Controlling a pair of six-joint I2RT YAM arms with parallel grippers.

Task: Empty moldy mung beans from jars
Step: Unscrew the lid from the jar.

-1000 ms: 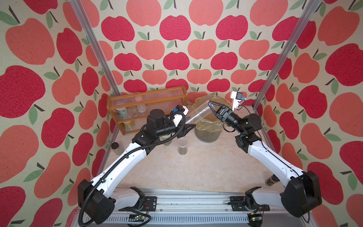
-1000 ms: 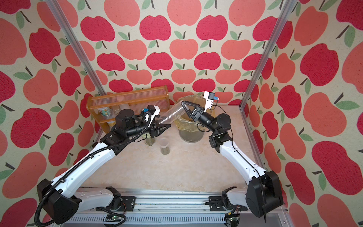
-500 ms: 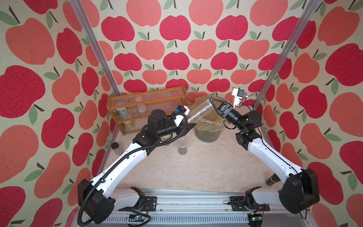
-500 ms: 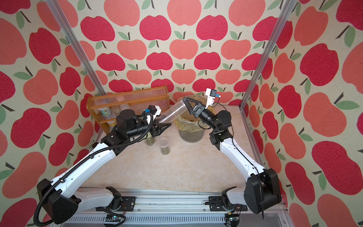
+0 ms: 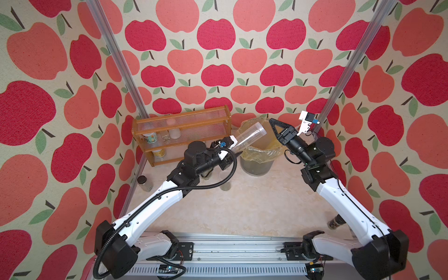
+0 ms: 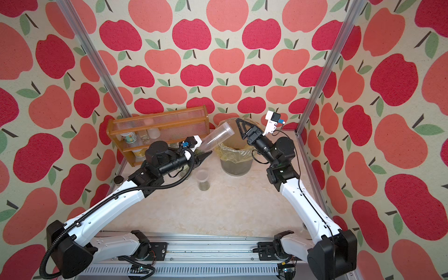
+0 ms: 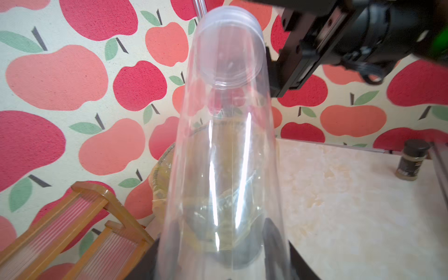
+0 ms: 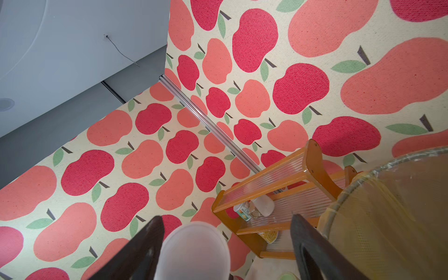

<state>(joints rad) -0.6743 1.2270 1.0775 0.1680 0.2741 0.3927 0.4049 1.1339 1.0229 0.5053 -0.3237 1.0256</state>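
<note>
Tall slim tube [image 5: 249, 135]: clear smooth cylinder, tilted; lower end hidden inside clamped left end effector [image 5: 234, 151]. Right end effector [image 5: 275, 126]: black jaws wide, tube's far end just ahead, apart. Yellow-lined bin [image 5: 257, 167] below both.

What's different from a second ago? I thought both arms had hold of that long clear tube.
The right pincer opened, let go of the clear tube's raised end and drew back a little, so it is now apart from it. The left pincer still holds the tube tilted over the lined bin. The rack and short jar have not moved.
</note>
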